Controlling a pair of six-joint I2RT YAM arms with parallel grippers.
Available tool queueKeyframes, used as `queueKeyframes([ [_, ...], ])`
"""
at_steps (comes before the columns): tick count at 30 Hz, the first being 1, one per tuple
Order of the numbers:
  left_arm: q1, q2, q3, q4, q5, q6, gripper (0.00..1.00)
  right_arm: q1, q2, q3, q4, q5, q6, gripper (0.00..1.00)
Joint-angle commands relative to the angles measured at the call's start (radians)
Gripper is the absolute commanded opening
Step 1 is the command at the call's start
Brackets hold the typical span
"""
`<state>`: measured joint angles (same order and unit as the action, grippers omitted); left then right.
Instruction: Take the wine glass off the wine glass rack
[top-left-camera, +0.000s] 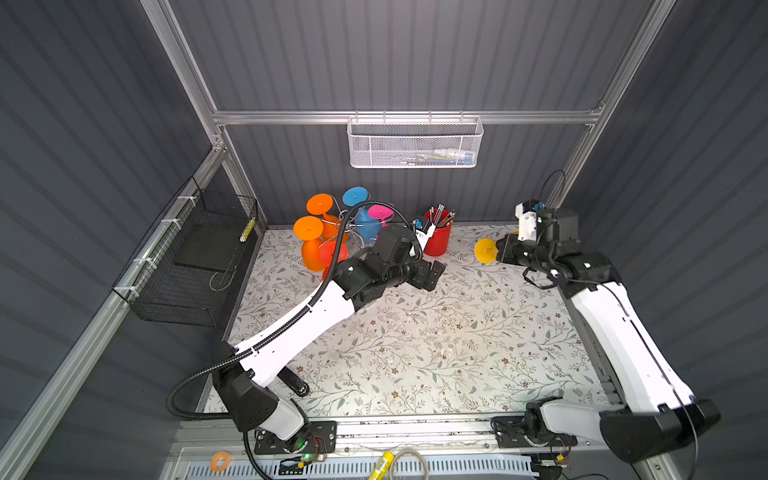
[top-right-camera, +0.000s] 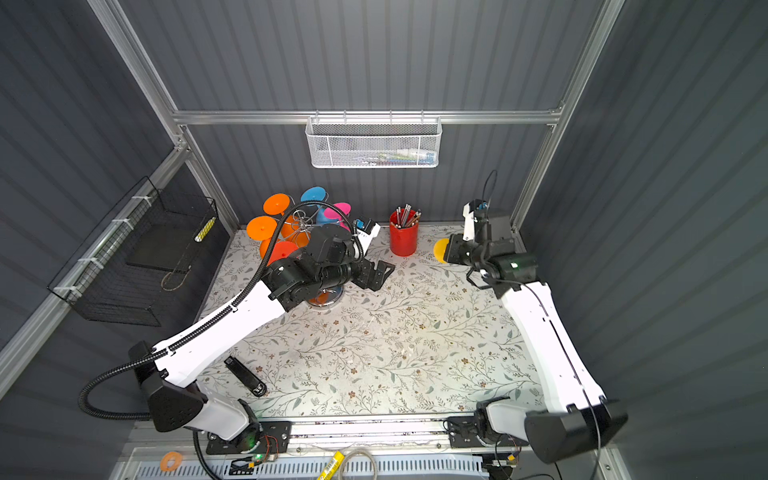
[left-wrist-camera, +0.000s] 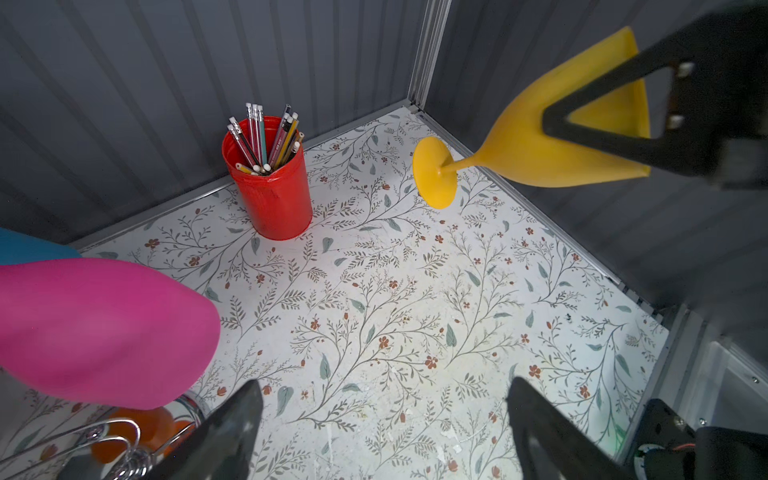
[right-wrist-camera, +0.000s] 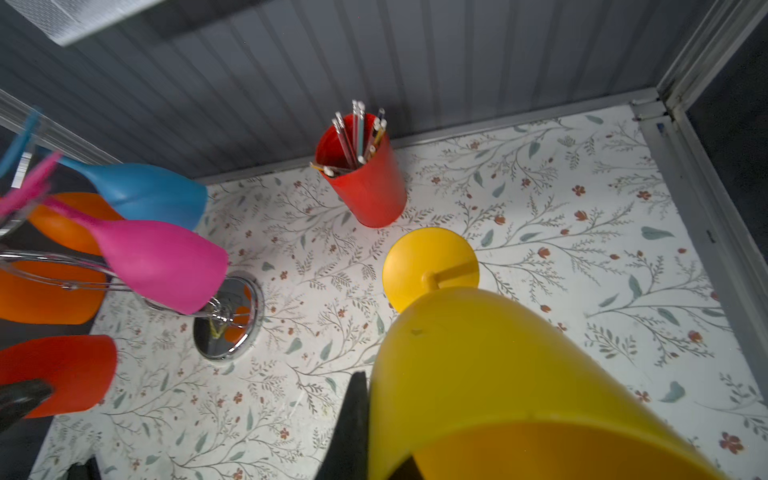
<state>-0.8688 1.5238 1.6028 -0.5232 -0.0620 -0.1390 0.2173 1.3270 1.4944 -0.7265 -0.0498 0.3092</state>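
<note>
Counting glasses first: six in all. Five hang bowl-down on the wine glass rack (right-wrist-camera: 228, 328) at the back left of the table (top-left-camera: 457, 332). That's two orange glasses (right-wrist-camera: 50, 299), one blue glass (right-wrist-camera: 153, 195), one pink glass (right-wrist-camera: 166, 266) and one red glass (right-wrist-camera: 58, 370), all with their feet up on the curled arms.

And the sixth, the yellow wine glass (left-wrist-camera: 519, 139), is off the rack! It's over at the back right, well apart from the chrome stand, and it is held sideways in the air with its round foot pointing toward the red cup (left-wrist-camera: 274, 199). That foot is clear of the table.

One red cup stands against the back wall between rack and yellow glass, stuffed with pencils (left-wrist-camera: 266, 137), too bunched to count. One white mesh basket (top-left-camera: 415, 145) hangs on the rear rail and one black wire basket (top-left-camera: 187, 266) on the left wall.

Now the jaws. The right gripper (top-left-camera: 508, 252) is clamped tight on the yellow glass at the bowl's mouth end, and its wrist view shows a dark finger pressed along the outside of the bowl. The left gripper (left-wrist-camera: 382, 436) stands spread wide with nothing in it, only flowered table between its two fingers (left-wrist-camera: 232, 428). It sits just beside the rack, the pink bowl close at its flank, not touching any glass that I can see.
</note>
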Motion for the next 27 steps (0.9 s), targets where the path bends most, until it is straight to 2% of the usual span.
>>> queueKeyframes([
  [1, -0.028, -0.045, 0.025, -0.056, -0.004, 0.115, 0.93, -0.008, 0.093, 0.089, -0.052, 0.050, -0.064, 0.00],
  [5, -0.096, -0.049, 0.042, -0.074, 0.015, 0.234, 0.96, -0.022, 0.223, 0.191, -0.081, 0.047, -0.095, 0.00],
  [11, -0.171, -0.094, 0.012, -0.078, -0.010, 0.338, 0.97, -0.037, 0.423, 0.350, -0.153, 0.023, -0.136, 0.00],
  [27, -0.190, -0.351, -0.179, -0.049, 0.011, 0.406, 0.97, -0.036, 0.816, 0.723, -0.285, 0.008, -0.182, 0.00],
])
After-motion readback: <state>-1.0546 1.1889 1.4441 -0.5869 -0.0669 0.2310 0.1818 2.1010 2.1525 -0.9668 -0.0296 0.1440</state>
